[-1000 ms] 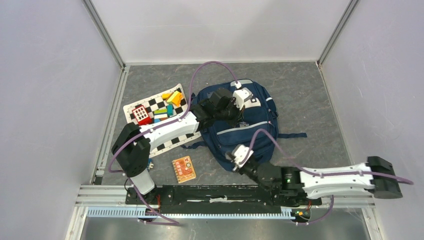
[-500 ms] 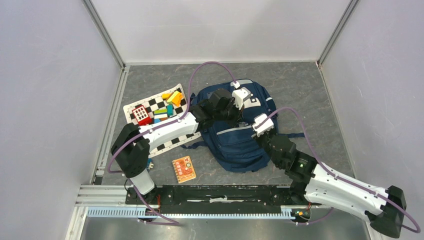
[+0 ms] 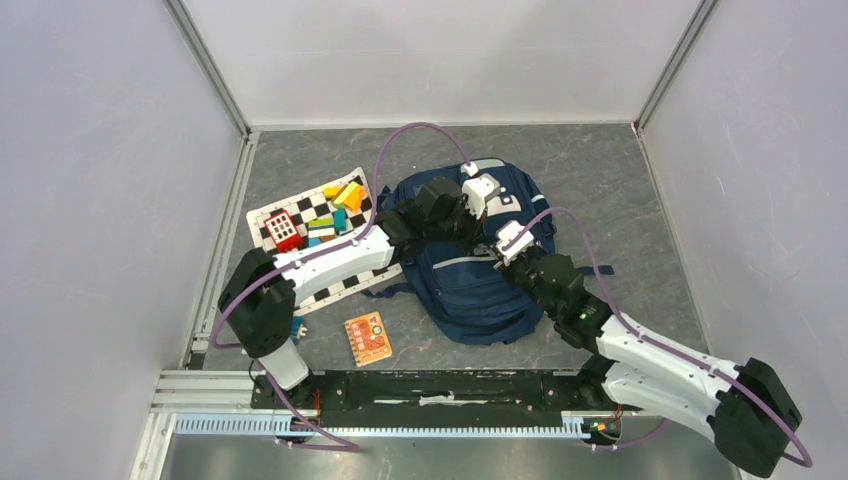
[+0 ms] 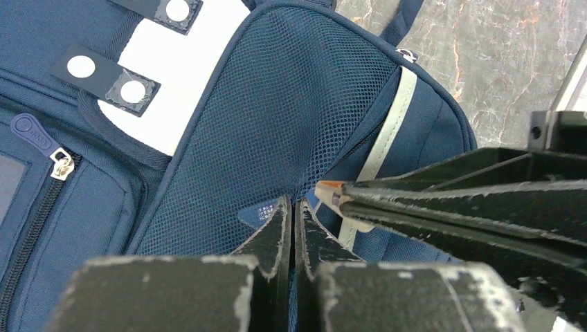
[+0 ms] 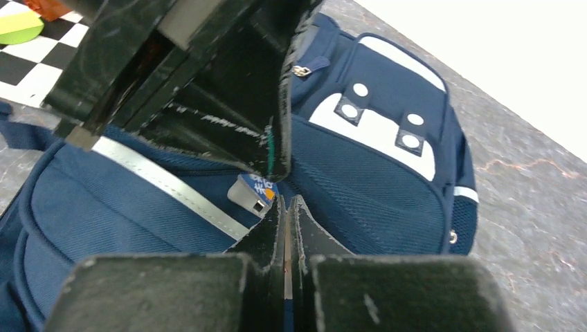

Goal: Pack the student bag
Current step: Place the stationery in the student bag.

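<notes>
The navy student bag [image 3: 470,295] lies flat in the middle of the floor, white patch [image 4: 201,76] up. My left gripper [image 3: 478,238] reaches over it from the left and is shut [image 4: 292,207], its tips resting on the mesh pocket [image 4: 291,117] beside a grey stripe [image 4: 391,121]. Coming from the near right, my right gripper [image 3: 498,256] is also shut [image 5: 285,204], just in front of a small blue label [image 5: 255,190]. The two grippers' tips almost meet. I cannot tell if either pinches fabric.
A checkered mat [image 3: 300,215] with coloured blocks [image 3: 335,205] lies left of the bag, partly under my left arm. An orange booklet [image 3: 368,338] sits near the front rail. A bag strap [image 3: 590,270] trails right. Walls close three sides.
My right arm has swung from the bag's near edge up over its middle, still moving next to the left gripper. The left gripper has stayed put, and both stayed shut.
</notes>
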